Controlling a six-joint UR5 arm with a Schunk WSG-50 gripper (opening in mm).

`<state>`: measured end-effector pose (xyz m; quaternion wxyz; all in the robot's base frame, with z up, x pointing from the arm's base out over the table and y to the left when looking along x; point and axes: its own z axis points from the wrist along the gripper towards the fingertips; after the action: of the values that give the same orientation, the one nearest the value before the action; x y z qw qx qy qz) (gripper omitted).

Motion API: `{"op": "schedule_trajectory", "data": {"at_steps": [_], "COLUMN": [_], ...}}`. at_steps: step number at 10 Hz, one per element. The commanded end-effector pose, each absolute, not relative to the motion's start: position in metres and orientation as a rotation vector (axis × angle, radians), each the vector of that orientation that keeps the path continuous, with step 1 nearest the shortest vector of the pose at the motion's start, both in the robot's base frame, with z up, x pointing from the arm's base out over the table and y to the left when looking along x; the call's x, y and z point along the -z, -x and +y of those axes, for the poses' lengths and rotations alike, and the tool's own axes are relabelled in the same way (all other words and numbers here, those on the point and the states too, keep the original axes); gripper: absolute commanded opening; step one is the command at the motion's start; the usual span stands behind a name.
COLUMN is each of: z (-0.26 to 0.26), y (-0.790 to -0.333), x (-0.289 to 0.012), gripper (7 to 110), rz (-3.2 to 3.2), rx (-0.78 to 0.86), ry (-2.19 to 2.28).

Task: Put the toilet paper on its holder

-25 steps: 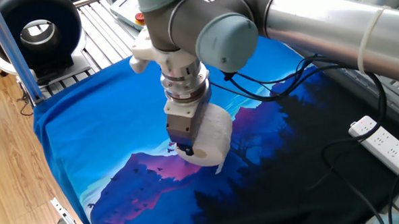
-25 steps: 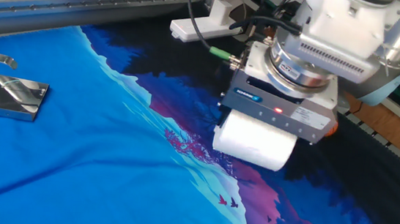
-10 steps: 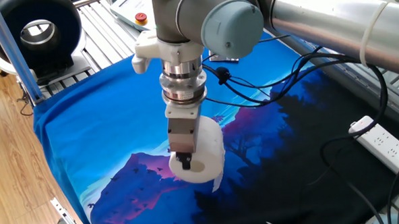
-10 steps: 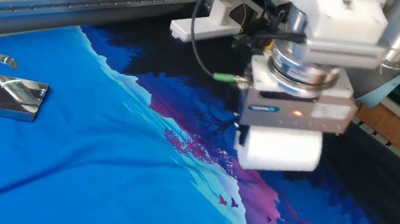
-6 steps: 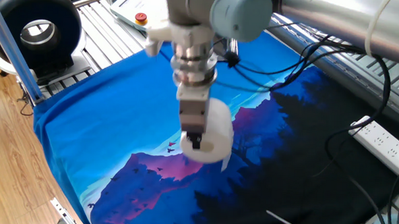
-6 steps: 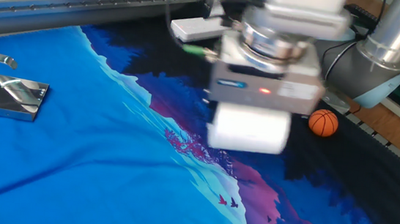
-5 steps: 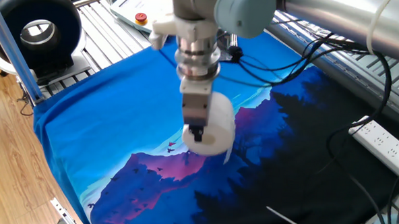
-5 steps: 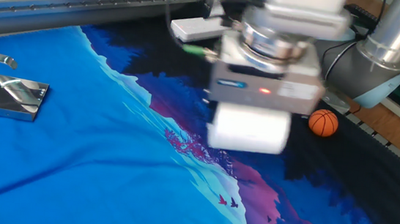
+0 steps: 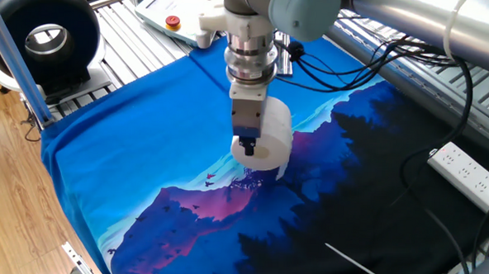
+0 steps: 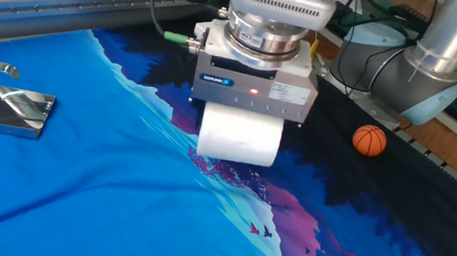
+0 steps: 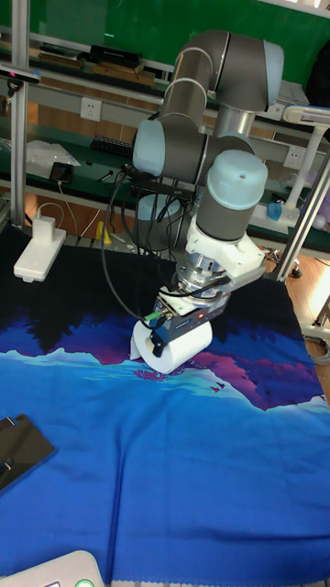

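Observation:
My gripper (image 9: pixel 255 142) is shut on the toilet paper (image 9: pixel 271 131), a plump white roll held on its side just above the blue printed cloth. One finger (image 9: pixel 246 144) shows at the roll's open end. In the other fixed view the toilet paper (image 10: pixel 239 136) hangs under the gripper (image 10: pixel 241 129) near the middle. The holder (image 10: pixel 8 108), a shiny silver stand with a flat base, lies at the far left edge, well apart from the roll. The tall fixed view shows the toilet paper (image 11: pixel 170 350), the gripper (image 11: pixel 176 337), and the holder (image 11: pixel 18 449) at the lower left.
A large black ring-shaped device (image 9: pixel 46 37) stands off the cloth's corner. A white power strip (image 9: pixel 470 176) and cables lie beside the dark side of the cloth. A small orange ball (image 10: pixel 369 140) rests near the arm's base.
The arm has carried the roll away from the dark part of the cloth toward the blue part, nearer the holder's side. The grip on the roll is unchanged.

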<state>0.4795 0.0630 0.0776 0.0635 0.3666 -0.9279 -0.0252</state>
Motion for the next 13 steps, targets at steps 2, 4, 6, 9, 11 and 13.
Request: {"op": "schedule_trajectory", "data": {"at_steps": [2, 4, 6, 9, 11, 13], "z": [0.102, 0.090, 0.083, 0.074, 0.026, -0.024], "y": [-0.478, -0.464, -0.465, -0.485, -0.515, -0.546], "x": [-0.082, -0.083, -0.082, -0.081, -0.090, -0.095], "gripper": [7, 7, 7, 7, 7, 7], "rz": [-2.772, -2.764, -2.779, -2.857, -2.801, -2.776], "rx": [0.354, 0.304, 0.259, 0.211, 0.181, 0.234], "ry": [-1.286, -1.113, -1.052, -0.980, -1.055, -1.102]}}
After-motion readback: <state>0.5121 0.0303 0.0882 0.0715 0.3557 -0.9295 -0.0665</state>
